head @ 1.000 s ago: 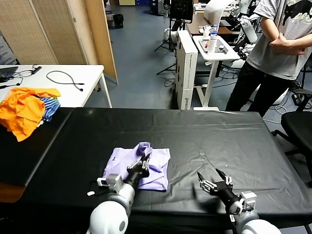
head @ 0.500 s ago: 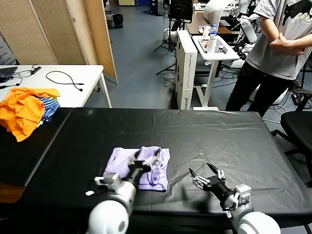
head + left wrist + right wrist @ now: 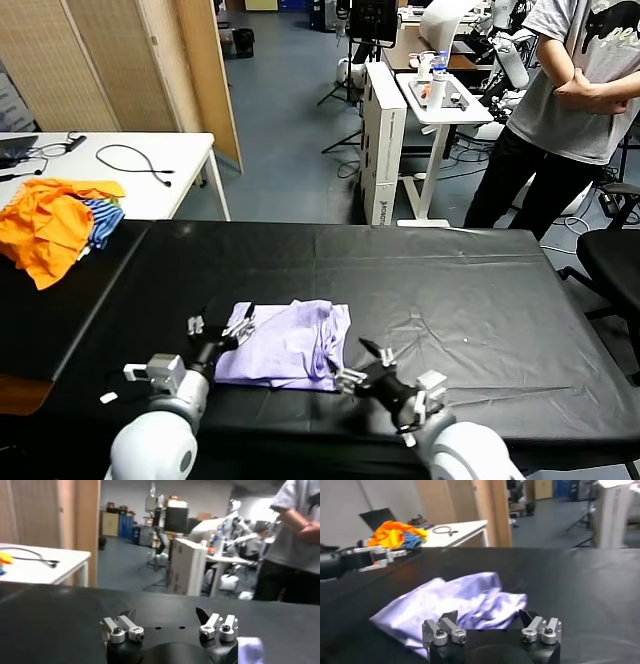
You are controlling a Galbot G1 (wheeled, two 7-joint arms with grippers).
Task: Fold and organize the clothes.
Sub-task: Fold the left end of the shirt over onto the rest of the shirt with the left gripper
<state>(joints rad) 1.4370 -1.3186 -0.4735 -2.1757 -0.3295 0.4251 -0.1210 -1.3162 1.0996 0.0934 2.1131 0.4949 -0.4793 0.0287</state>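
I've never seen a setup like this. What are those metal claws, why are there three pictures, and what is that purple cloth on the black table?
You are looking at a two-armed robot. The wide picture comes from a camera on its head, looking down at a black table. The other two come from cameras on its wrists, so each shows that arm's own claw up close.

Each claw is an end effector, the grasping part. The left end effector sits at the left edge of a pale lavender T-shirt, lying loosely folded on the table. The right end effector is at the shirt's near right corner. Both are open and hold nothing.

The orange clothes lie aside on a white table to the left, and a person stands beyond.
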